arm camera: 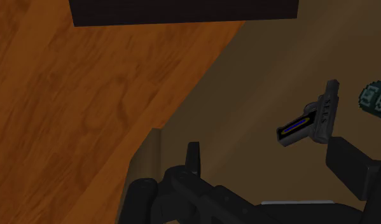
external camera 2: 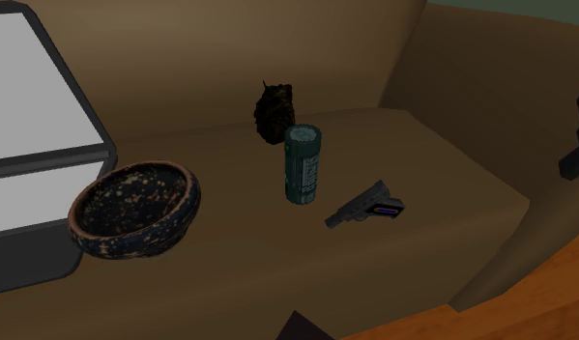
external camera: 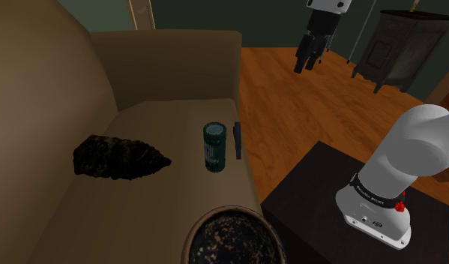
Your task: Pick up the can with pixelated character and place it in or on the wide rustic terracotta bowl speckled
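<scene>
Can (external camera: pixel 214 147), dark green, stands upright on a brown sofa (external camera: pixel 140 206) seat, just beside a small pistol (external camera 2: pixel 366 206) and apart from the dark speckled bowl (external camera 2: pixel 176 222) and a black lump (external camera: pixel 118 157), while the black tool (external camera: pixel 306 66) hangs released, fingers apart and empty, over the wooden floor (external camera: pixel 290 127).

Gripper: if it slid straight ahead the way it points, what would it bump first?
Probably the gripper would meet the brown sofa, just beside the small pistol-shaped object; depth is unclear.
</scene>
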`<control>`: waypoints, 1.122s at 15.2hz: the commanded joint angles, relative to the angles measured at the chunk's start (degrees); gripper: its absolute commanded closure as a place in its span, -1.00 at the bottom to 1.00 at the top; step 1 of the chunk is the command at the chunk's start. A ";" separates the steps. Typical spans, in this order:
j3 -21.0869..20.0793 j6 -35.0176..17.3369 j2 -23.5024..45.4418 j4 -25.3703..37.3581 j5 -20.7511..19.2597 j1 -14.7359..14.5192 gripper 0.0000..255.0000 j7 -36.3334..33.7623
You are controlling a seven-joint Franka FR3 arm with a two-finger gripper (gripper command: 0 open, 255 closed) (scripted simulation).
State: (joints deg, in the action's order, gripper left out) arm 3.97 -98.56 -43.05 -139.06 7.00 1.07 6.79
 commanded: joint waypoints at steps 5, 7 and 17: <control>-5.83 -1.37 3.41 1.40 1.82 -2.15 -1.00 -5.65; -8.67 -2.06 5.59 2.53 2.54 -3.11 -1.00 -8.46; -22.04 -4.76 20.55 12.13 2.96 -6.51 -1.00 -22.84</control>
State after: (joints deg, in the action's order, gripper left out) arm -16.79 -103.01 -24.24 -127.99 10.14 -5.19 -14.52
